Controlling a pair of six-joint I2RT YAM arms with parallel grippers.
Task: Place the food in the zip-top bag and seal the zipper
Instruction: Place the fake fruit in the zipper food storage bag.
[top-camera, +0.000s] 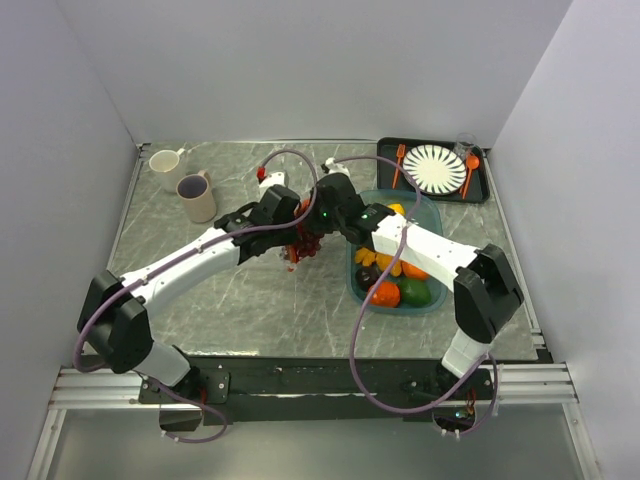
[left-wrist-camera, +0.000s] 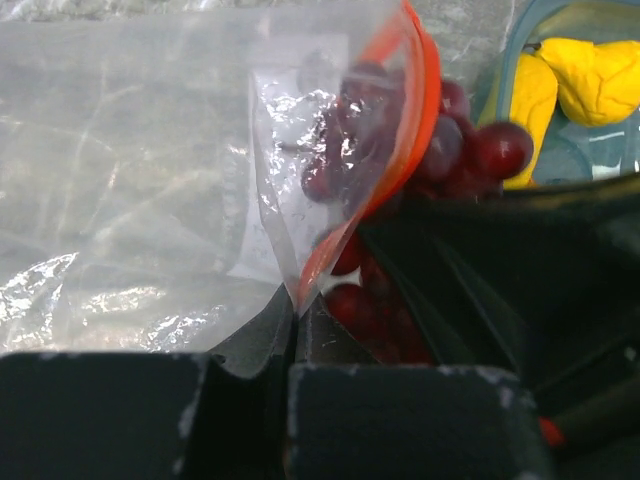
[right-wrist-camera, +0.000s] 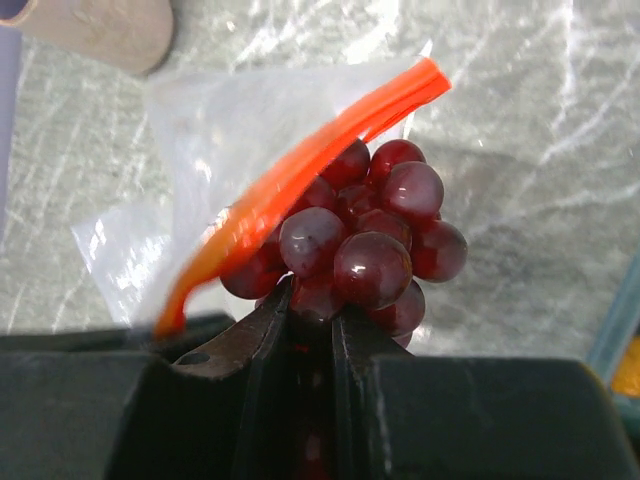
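Observation:
The clear zip-top bag (left-wrist-camera: 130, 180) hangs floppy above the marbled table, its orange-red zipper (left-wrist-camera: 405, 130) arching up at the mouth. My left gripper (left-wrist-camera: 293, 320) is shut on the bag's mouth edge, right at the zipper's lower end. My right gripper (right-wrist-camera: 312, 300) is shut on a bunch of dark purple grapes (right-wrist-camera: 370, 260), held at the bag's mouth against the zipper (right-wrist-camera: 300, 170); some grapes show through the plastic. In the top view both grippers meet mid-table around the grapes (top-camera: 305, 245). Other food, an orange piece (top-camera: 385, 293), a green piece (top-camera: 415, 292) and yellow pieces (left-wrist-camera: 595, 75), lies in the teal tray (top-camera: 432, 300).
Two mugs (top-camera: 196, 197) (top-camera: 165, 160) stand at the back left. A black tray (top-camera: 484, 190) at the back right holds a striped plate (top-camera: 434, 168), an orange fork and spoon and a glass. Walls enclose the table on three sides.

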